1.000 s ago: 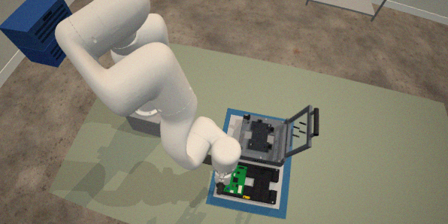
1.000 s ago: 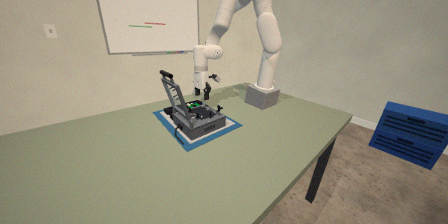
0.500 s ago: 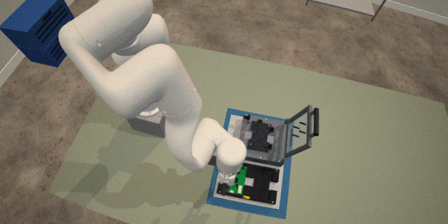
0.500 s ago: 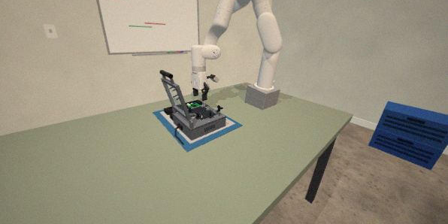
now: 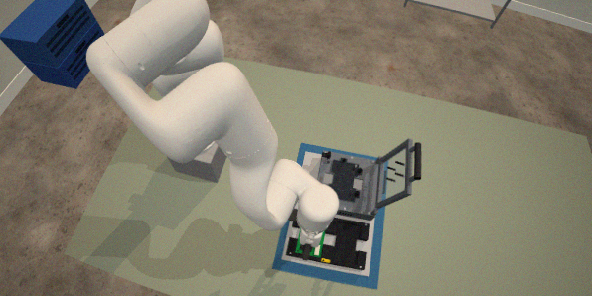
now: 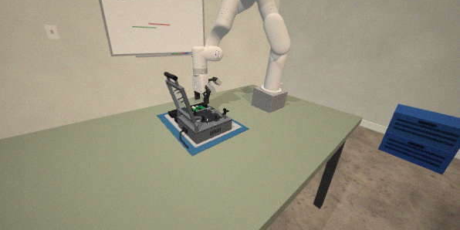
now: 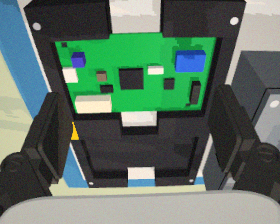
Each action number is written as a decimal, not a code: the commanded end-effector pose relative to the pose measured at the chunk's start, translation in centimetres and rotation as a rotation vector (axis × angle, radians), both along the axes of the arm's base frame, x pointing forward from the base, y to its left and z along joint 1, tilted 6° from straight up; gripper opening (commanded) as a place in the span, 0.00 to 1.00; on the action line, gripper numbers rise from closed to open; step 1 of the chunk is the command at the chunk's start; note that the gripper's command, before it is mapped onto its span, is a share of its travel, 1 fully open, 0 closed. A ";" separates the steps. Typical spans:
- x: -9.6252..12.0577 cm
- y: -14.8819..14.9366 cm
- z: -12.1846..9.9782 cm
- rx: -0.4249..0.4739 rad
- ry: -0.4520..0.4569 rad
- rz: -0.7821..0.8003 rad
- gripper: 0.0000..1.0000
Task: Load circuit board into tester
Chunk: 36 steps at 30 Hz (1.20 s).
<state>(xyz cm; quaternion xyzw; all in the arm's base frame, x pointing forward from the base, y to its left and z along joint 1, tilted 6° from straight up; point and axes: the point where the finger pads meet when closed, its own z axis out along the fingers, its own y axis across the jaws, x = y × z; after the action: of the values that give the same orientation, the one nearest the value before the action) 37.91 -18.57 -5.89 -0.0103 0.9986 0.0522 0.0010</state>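
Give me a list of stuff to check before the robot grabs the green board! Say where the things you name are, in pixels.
1. Black gripper tool (image 5: 309, 250) (image 6: 201, 99) (image 7: 139, 106) open: ok.
2. Flat green circuit board (image 5: 298, 243) (image 6: 200, 108) (image 7: 161, 90) lying face up in one pocket of the black plastic tray (image 5: 348, 243) (image 7: 136, 7): ok.
3. Tool's fingers lined up with the finger recesses: not ok; in the wrist view they stand beyond the board's short ends.
4. Grey metal tester's hinged lid (image 5: 408, 166) (image 6: 181, 96) standing open: ok.
5. Board's two holes free of dirt: cannot tell, too small to see.
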 end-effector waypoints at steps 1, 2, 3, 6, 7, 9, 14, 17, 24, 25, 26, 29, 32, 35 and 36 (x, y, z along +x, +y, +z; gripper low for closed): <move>0.7 -0.1 0.1 -0.002 -0.002 0.000 1.00; 0.8 -0.1 0.1 -0.002 -0.002 0.000 1.00; 0.9 -0.1 0.1 -0.002 -0.002 0.000 1.00; 1.0 -0.1 0.1 -0.002 -0.002 0.000 1.00; 1.1 -0.1 0.1 -0.002 -0.002 0.000 1.00; 1.1 -0.1 0.1 -0.002 -0.002 0.000 1.00; 1.2 -0.1 0.1 -0.002 -0.002 0.000 1.00; 1.2 -0.1 0.1 -0.002 -0.002 -0.003 1.00; 1.2 -0.1 0.1 -0.002 0.001 -0.036 1.00; 1.2 -0.1 0.1 -0.002 0.003 -0.049 1.00; 1.2 -0.1 0.1 -0.002 0.004 -0.065 1.00; 1.2 -0.1 0.1 -0.002 0.011 -0.130 1.00; 1.2 -0.1 0.1 -0.002 0.020 -0.220 1.00; 1.2 -0.1 0.1 -0.002 0.032 -0.333 1.00; 1.2 -0.1 0.1 -0.001 0.036 -0.370 1.00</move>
<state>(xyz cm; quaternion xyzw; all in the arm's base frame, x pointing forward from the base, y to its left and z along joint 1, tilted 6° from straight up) 38.97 -18.58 -5.90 0.1073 0.9927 0.0551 -0.0048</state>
